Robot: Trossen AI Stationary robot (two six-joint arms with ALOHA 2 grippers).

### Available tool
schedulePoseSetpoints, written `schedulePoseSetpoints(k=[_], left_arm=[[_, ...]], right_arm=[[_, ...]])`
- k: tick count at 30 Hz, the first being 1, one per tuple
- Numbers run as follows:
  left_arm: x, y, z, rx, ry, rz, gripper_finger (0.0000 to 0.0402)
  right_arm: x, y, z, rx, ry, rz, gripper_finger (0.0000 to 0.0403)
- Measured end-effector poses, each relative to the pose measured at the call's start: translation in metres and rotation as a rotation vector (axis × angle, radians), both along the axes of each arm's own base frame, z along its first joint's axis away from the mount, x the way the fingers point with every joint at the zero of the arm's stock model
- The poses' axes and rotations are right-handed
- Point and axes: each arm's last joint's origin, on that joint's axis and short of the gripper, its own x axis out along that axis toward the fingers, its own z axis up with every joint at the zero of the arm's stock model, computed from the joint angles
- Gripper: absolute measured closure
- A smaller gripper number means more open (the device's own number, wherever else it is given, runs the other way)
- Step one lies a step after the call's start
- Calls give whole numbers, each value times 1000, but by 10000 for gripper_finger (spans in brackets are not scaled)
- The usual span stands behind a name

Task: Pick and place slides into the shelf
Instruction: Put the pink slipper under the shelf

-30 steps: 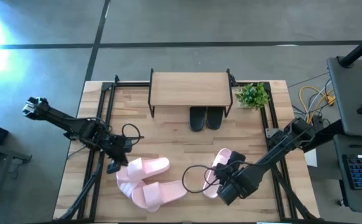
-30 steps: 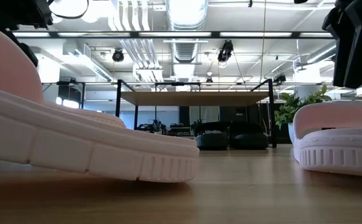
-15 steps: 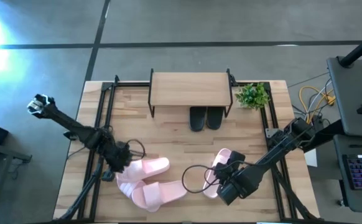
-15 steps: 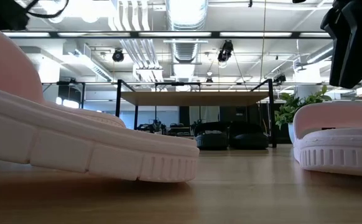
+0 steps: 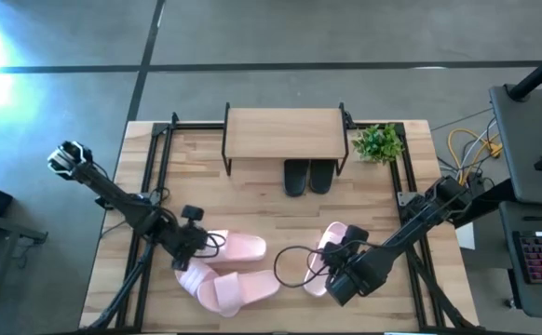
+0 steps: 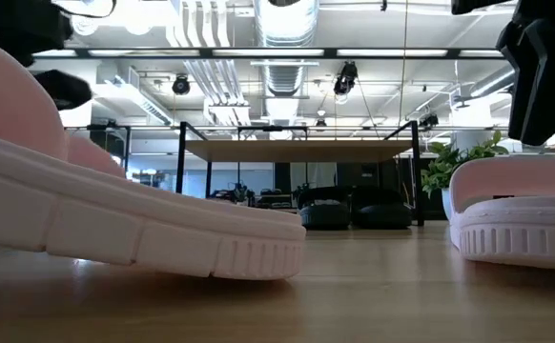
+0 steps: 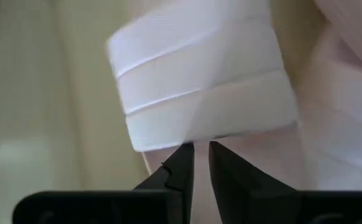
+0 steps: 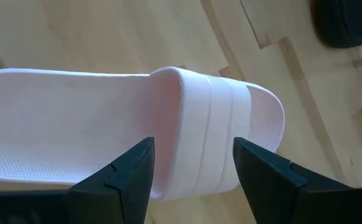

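Three pale pink slides lie at the near left: one [image 5: 238, 247] with my left gripper [image 5: 194, 244] at its strap, the others [image 5: 237, 290] beside it nearer the table's near edge. In the left wrist view the gripper [image 7: 199, 152] is shut at the pale strap. Another pink slide [image 5: 331, 244] lies near right; my right gripper [image 5: 343, 263] hangs open above it, its fingers [image 8: 131, 171] on either side of the slide's strap [image 8: 209, 134], clear of it in the low view [image 6: 544, 67]. Two black slides [image 5: 308, 175] stand under the shelf [image 5: 285, 130]. My left gripper is shut on nothing, its fingertips against the pink slide's strap. It comes slanting down from the table's left. The slide's sole rests on the table.
A small green plant [image 5: 378, 142] stands right of the shelf at the far edge. Black frame rails [image 5: 164, 158] run along both table sides. Bare wood [image 5: 252, 200] lies between the shelf and the pink slides. A desk with a keyboard [image 5: 536, 251] stands beyond the right edge.
My left gripper has moved down and a little to the right, onto the pink slide's strap. That slide has slid a little toward the right along the table.
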Motion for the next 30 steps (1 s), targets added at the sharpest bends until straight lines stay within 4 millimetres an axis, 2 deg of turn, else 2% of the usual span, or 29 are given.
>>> schedulePoseSetpoints(k=[5,10,12,18,25,30], left_arm=[[17,-1,-9,126,-116,1,366],[28,2,-23,173,-62,10,366],[30,3,-23,178,-54,19,366],[26,7,6,115,-180,63,365],[0,22,48,-138,-360,234,365],[-21,33,64,-267,-429,276,365]], right_arm=[[-2,-1,-3,-4,4,-15,193],[-2,-1,-4,1,-4,-41,193],[-2,-1,-4,3,-8,-52,193],[-2,-1,-4,3,-9,-52,193],[0,-3,-4,42,-22,-132,193],[2,-1,-5,30,6,-3,193]])
